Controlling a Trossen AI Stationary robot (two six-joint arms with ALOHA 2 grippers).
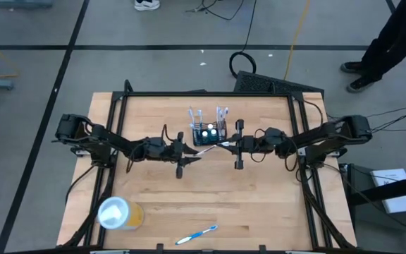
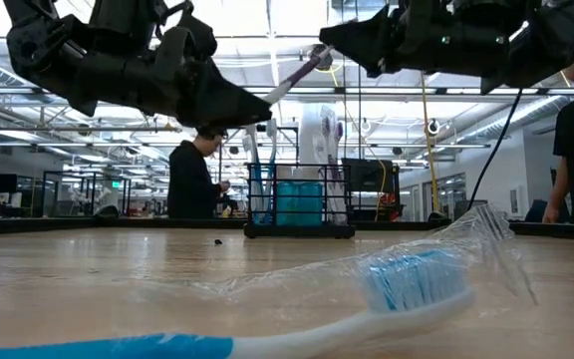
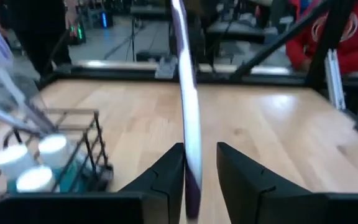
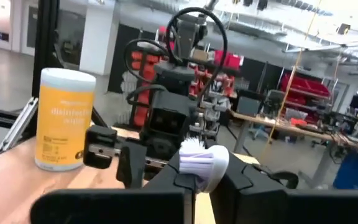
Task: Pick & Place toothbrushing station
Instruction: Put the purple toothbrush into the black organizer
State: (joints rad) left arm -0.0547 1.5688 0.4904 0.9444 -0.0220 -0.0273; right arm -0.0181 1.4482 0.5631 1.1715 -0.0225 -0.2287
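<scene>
A white toothbrush with a purple end [image 1: 212, 147] hangs in the air between my two grippers, just in front of the toothbrushing station [image 1: 208, 132]. That station is a small black wire holder [image 2: 299, 204] standing on the table, with white-capped tubes and wrapped brushes in it [image 3: 48, 168]. My right gripper [image 4: 201, 180] is shut on the brush's bristle end. My left gripper [image 3: 201, 171] is open, with the brush handle [image 3: 190, 124] running between its fingers. In the low view the brush [image 2: 292, 78] slopes up from my left gripper to my right. My right gripper pinches the toothbrush's head end [image 4: 211, 163] between its two fingers, right by the white bristles. It comes about level from the table's right side, along the brush. The brush is lifted clear of the table. My left gripper has the handle's purple end [image 3: 191, 186] close against one finger [image 3: 169, 171]; I cannot tell if they touch.
A yellow canister with a white lid [image 1: 120, 214] stands at the near left corner. A blue toothbrush in clear wrap [image 1: 196, 235] lies by the near edge. Black frame rails [image 1: 111, 120] border the table. People stand beyond the far edge [image 2: 192, 179].
</scene>
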